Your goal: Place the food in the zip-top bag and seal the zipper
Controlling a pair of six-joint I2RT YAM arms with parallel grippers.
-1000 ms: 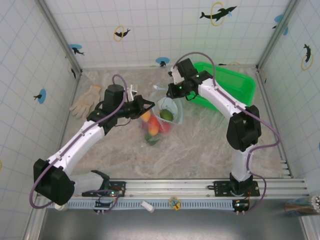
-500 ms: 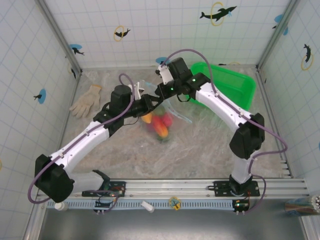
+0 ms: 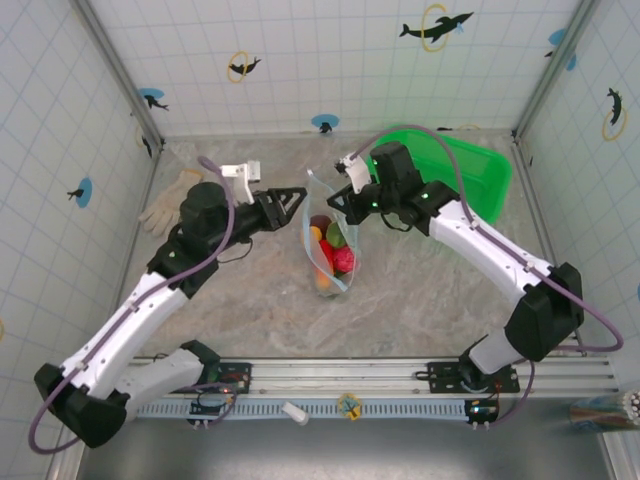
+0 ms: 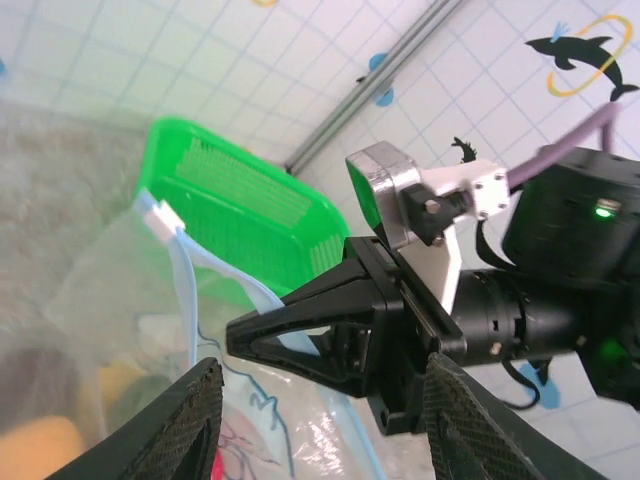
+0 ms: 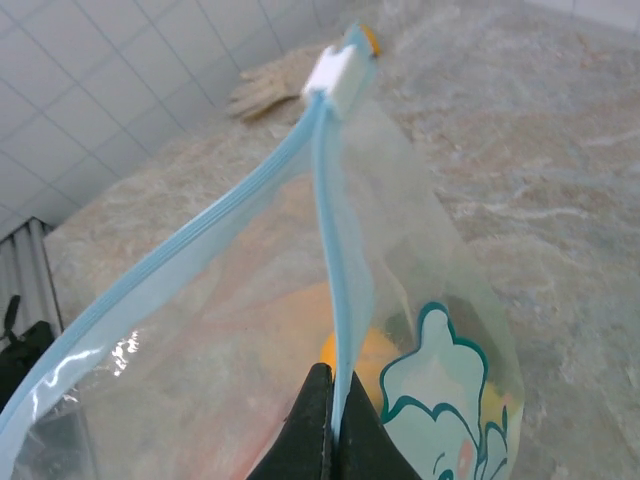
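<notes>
**Right gripper pinches the open zipper; left gripper gapes beside it**

The zip-top bag (image 3: pixel 328 250) sits left of the green basket (image 3: pixel 465 165), near its left end. Seen from the top camera, the bag's long axis runs from the side away from the arm bases toward them. The food (image 3: pixel 343 262) is bunched inside it, with red, yellow, green and orange pieces showing through the clear plastic.

In the right wrist view the zipper (image 5: pixel 340 260) points away from the camera and ends at a white slider (image 5: pixel 335 68). From that slider a second pale-blue strip splits off toward the lower left, so the mouth is parted, not sealed.

The right gripper (image 5: pixel 328 425) reaches out from the basket side. Its fingers are pressed together on the zipper strip, with no gap showing between them.

The left gripper (image 3: pixel 297 198) points toward the basket from the bag's far side. Its textured pads (image 4: pixel 195 420) stand wide apart with nothing clamped, and the left wrist view looks between them at the right gripper's pinch. Whether either pad touches the bag I cannot tell.

A white glove (image 3: pixel 172 200) lies well to the left of the basket, beyond the left arm.
</notes>
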